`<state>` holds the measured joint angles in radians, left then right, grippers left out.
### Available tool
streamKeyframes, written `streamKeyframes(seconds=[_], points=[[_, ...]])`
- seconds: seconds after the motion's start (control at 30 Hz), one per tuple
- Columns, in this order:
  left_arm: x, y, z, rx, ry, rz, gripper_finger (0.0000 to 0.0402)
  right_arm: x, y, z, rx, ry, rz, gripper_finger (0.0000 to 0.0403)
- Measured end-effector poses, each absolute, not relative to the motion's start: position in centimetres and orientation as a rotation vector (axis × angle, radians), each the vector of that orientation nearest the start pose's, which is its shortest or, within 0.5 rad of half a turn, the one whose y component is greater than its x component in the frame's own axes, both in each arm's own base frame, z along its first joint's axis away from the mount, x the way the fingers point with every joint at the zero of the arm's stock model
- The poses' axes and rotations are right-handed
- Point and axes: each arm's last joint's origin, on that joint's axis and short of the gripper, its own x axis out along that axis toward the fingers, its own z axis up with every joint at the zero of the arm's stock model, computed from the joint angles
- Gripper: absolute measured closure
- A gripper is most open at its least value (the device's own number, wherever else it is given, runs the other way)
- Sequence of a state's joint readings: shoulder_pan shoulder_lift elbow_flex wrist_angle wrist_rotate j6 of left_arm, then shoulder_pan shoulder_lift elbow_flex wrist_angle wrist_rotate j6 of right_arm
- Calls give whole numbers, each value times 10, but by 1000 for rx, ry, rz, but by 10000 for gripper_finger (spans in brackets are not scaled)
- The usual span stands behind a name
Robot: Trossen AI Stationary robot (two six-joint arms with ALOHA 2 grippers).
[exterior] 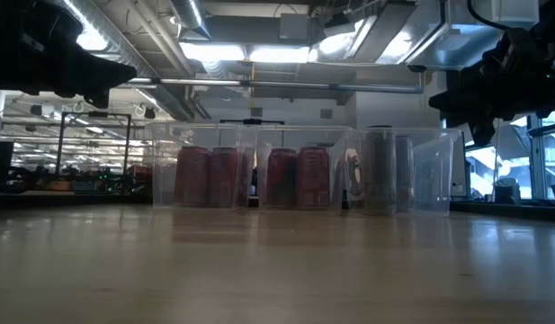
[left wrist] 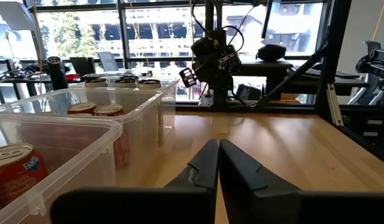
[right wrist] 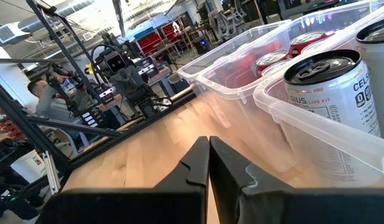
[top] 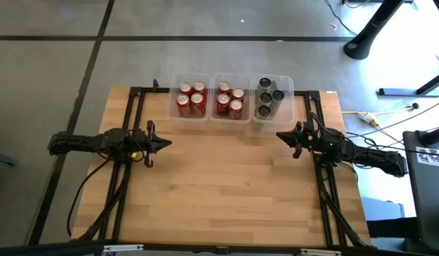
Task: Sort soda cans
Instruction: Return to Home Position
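Observation:
Three clear plastic bins stand in a row at the table's far middle. The left bin [top: 191, 99] and the middle bin [top: 230, 101] each hold several red soda cans [top: 198, 89] standing upright. The right bin [top: 272, 98] holds several dark-topped cans [top: 265, 97], white-sided in the right wrist view [right wrist: 332, 93]. My left gripper [top: 167, 142] hovers shut at the table's left, level, pointing right. My right gripper [top: 280, 135] hovers shut at the table's right, level, pointing left. Both stand nearer than the bins, with nothing between their fingers.
Bare wooden tabletop [top: 226, 192] spreads between the two grippers and toward the near edge. Black frame rails [top: 130, 114] run along the table's left and right sides. Cables [top: 376, 121] lie off the table at the right. A person [right wrist: 39, 90] sits in the room behind.

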<state>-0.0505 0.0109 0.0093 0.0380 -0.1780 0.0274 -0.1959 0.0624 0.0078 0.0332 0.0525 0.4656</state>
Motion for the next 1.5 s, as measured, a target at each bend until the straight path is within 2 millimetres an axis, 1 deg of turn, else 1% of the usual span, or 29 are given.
streamKeyframes(seconds=[0.3,0.53,0.77,1.0,1.27,1.5], points=[[97,0,170,21,-35,128,400,99,-21,164,465,-37,-249,391],[97,0,170,24,-34,128,395,99,-21,164,465,-37,-249,391],[97,0,170,23,-35,127,400,99,-21,164,465,-37,-249,391],[97,0,170,20,-35,127,395,99,-21,164,465,-37,-249,391],[97,0,170,23,-34,128,400,99,-21,164,465,-37,-249,391],[97,0,170,25,-34,127,395,99,-21,164,465,-37,-249,391]])
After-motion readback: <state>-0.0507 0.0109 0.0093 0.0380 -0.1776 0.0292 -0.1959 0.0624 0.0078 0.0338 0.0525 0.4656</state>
